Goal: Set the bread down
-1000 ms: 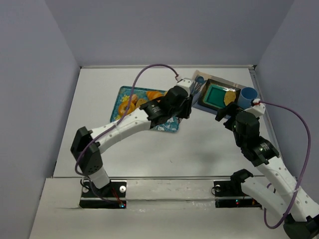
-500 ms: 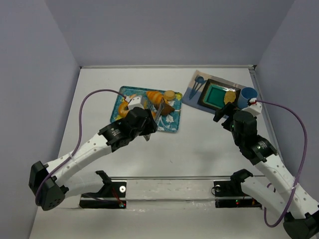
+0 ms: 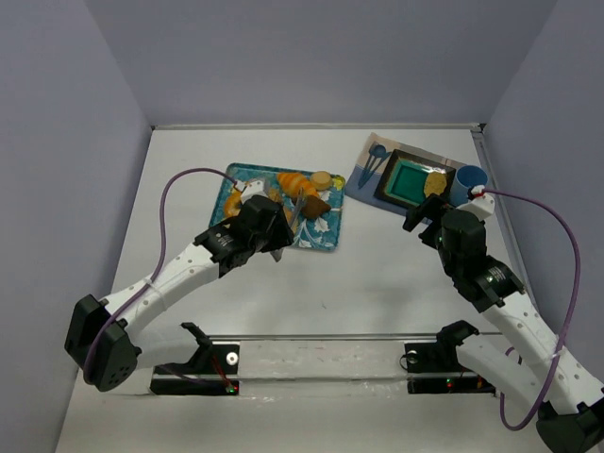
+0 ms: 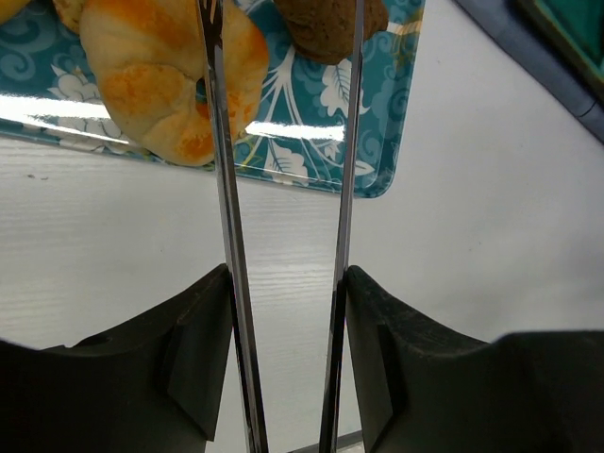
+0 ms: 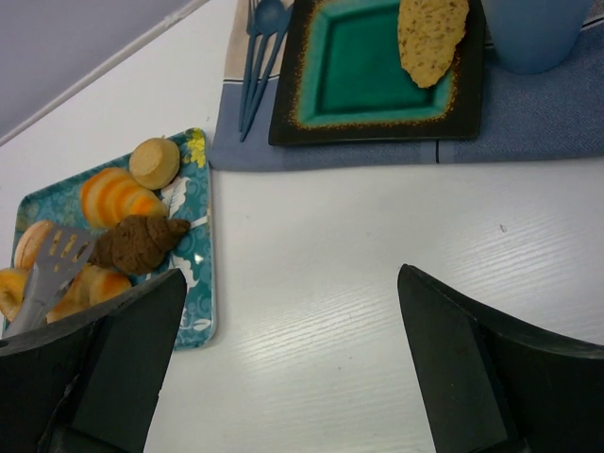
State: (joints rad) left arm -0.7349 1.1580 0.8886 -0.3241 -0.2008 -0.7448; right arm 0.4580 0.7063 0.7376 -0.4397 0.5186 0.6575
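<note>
My left gripper (image 3: pixel 276 243) (image 4: pixel 286 278) holds metal tongs (image 3: pixel 295 208) (image 4: pixel 225 189). The tongs' arms are spread and reach over the teal tray (image 3: pixel 327 236) (image 4: pixel 370 142), with nothing seen between them. An orange croissant (image 4: pixel 151 75) lies by the left arm and a brown croissant (image 3: pixel 314 203) (image 4: pixel 321 24) by the right. A flat seeded bread slice (image 3: pixel 434 183) (image 5: pixel 429 38) lies on the green square plate (image 3: pixel 406 181) (image 5: pixel 359 66). My right gripper (image 3: pixel 425 219) (image 5: pixel 291 283) is open and empty above bare table, in front of the plate.
The tray also holds a striped orange pastry (image 5: pixel 113 193) and a round bun (image 5: pixel 156 160). The plate sits on a blue placemat (image 5: pixel 528 123) with blue cutlery (image 5: pixel 260 47) at its left and a blue cup (image 3: pixel 469 179) at its right. Walls enclose the table.
My left arm has swung with the tongs from beside the green plate back left to the tray. The bread slice stays on the plate. The right arm has barely moved.
</note>
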